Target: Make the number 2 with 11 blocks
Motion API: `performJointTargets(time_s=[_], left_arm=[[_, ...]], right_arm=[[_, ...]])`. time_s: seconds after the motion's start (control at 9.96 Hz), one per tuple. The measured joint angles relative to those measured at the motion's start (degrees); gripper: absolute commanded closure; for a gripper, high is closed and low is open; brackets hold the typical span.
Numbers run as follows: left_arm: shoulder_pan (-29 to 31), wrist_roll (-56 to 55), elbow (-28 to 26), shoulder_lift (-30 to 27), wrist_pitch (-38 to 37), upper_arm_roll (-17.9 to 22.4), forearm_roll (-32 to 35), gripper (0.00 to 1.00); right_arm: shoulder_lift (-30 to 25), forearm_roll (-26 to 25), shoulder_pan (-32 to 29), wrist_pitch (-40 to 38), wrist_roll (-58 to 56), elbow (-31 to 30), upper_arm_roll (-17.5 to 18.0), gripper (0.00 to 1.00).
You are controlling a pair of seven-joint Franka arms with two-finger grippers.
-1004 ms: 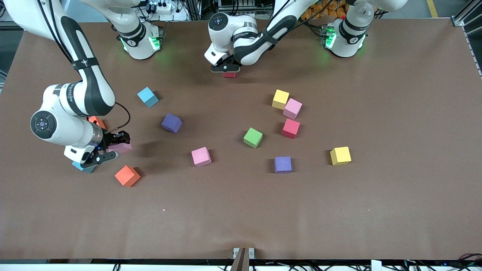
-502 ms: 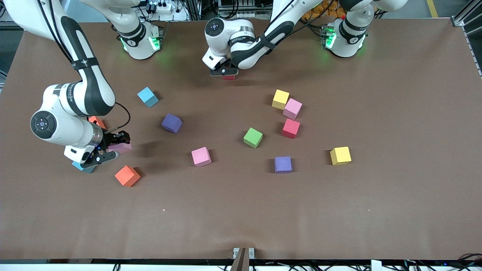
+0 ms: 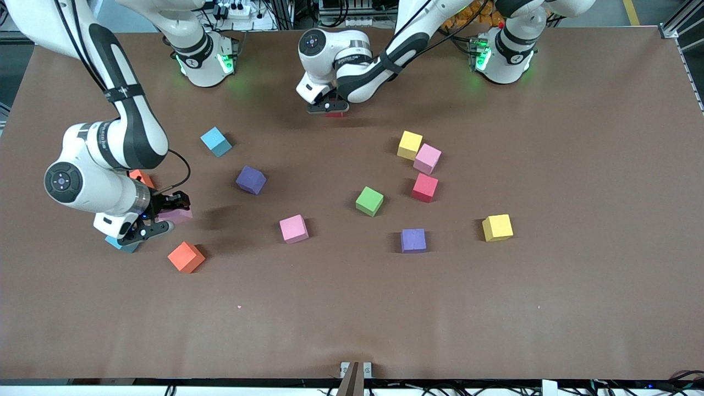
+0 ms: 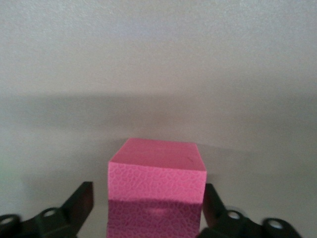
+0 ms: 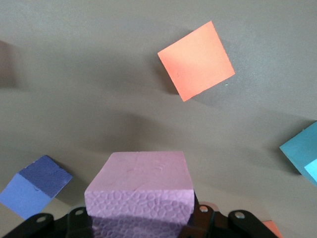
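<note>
My left gripper (image 3: 328, 106) is low over a red block (image 3: 335, 114) near the robots' bases. In the left wrist view its fingers (image 4: 79, 206) stand on either side of the block (image 4: 156, 193), with a gap on one side. My right gripper (image 3: 157, 220) is shut on a pale pink block (image 3: 177, 214), held above the table at the right arm's end. That block also shows in the right wrist view (image 5: 138, 181). The other blocks lie scattered; no number 2 shows.
Loose blocks: light blue (image 3: 215, 141), purple (image 3: 251, 180), pink (image 3: 293, 229), green (image 3: 369, 201), red (image 3: 424, 187), pink (image 3: 427, 158), yellow (image 3: 410, 145), purple (image 3: 413, 240), yellow (image 3: 498, 227). Two orange blocks (image 3: 186, 257) (image 3: 142, 177) and a light blue one (image 3: 122, 245) lie around the right gripper.
My left gripper has moved a little with the red block, which has shifted slightly nearer the front camera. The right arm has not moved.
</note>
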Motion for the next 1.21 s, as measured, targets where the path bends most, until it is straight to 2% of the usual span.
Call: performJointTargets(time_s=[0.4, 0.6, 0.9, 1.1, 1.21], left_arm=[[0.7, -0.2, 7.1, -4.8, -10.4, -1.0, -1.4, 0.00], [4.8, -0.6, 7.9, -8.3, -14.1, -0.6, -1.6, 0.00], [21.2, 3.6, 7.2, -9.5, -17.8, -0.2, -1.9, 0.00], [31.3, 10.6, 5.1, -9.4, -17.2, -0.3, -2.2, 0.00], [34.4, 13.2, 3.6, -9.4, -15.4, -0.4, -1.9, 0.00]], right_arm=[[-0.6, 0.0, 0.4, -1.6, 0.0, 0.1, 0.1, 0.37], [-1.2, 0.1, 2.9, -2.4, 0.0, 0.0, 0.2, 0.37], [-1.7, 0.5, 9.4, -2.9, 0.1, -0.2, 0.4, 0.34], [-2.1, 0.7, 15.1, -2.2, -0.1, -1.0, 0.8, 0.34], [-2.5, 0.9, 17.8, 0.4, -0.1, -2.9, 1.3, 0.33]])
